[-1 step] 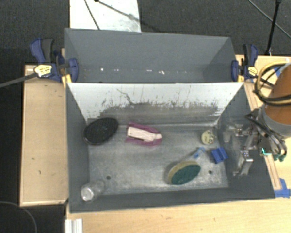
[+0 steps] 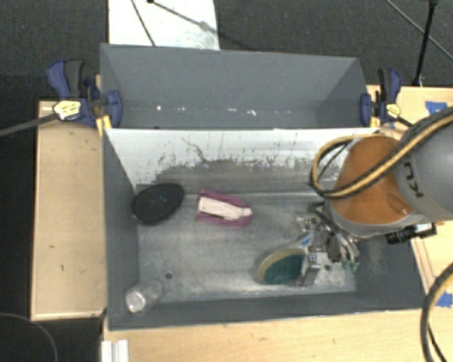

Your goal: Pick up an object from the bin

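— Where is the gripper [image 2: 317,261]?
— At five o'clock in the bin [image 2: 234,89], just beside a dark green disc [image 2: 281,270], on its three o'clock side.
— Released or clenched?
— Cannot tell.

In the bin [image 2: 204,259], relative to the round disc [image 2: 281,268]: the gripper [image 2: 317,261] sits just at its right edge, the folded bundle [image 2: 224,208] lies behind-left of it, the oval lump [image 2: 157,202] farther left behind, and the small jar [image 2: 138,299] well left, slightly in front.
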`<state>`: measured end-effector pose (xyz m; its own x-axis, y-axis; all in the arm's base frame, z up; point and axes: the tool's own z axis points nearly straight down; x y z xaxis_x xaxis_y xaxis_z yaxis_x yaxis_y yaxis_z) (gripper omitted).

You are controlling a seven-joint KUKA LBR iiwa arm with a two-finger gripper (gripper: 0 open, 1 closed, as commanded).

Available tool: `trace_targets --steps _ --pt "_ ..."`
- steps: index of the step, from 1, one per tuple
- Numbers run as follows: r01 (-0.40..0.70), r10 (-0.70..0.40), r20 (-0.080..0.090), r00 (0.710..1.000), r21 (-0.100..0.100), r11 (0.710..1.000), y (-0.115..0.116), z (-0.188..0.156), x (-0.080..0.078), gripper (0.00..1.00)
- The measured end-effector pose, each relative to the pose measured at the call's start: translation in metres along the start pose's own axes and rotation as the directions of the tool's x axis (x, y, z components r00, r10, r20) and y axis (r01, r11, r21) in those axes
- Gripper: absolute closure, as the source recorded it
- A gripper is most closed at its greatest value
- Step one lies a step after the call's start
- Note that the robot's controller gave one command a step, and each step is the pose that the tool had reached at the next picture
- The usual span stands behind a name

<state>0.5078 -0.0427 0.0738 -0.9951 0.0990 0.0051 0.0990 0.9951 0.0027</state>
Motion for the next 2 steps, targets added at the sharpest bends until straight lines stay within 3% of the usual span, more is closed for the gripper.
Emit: trace_targets --steps 1,2 --pt "0.004 -0.004 0.006 1.000 0.002 1.000 -0.002 -0.004 -0.002 1.00" --pt "0.005 -0.005 0.017 1.000 0.003 1.000 -0.015 -0.182 -0.028 1.00"
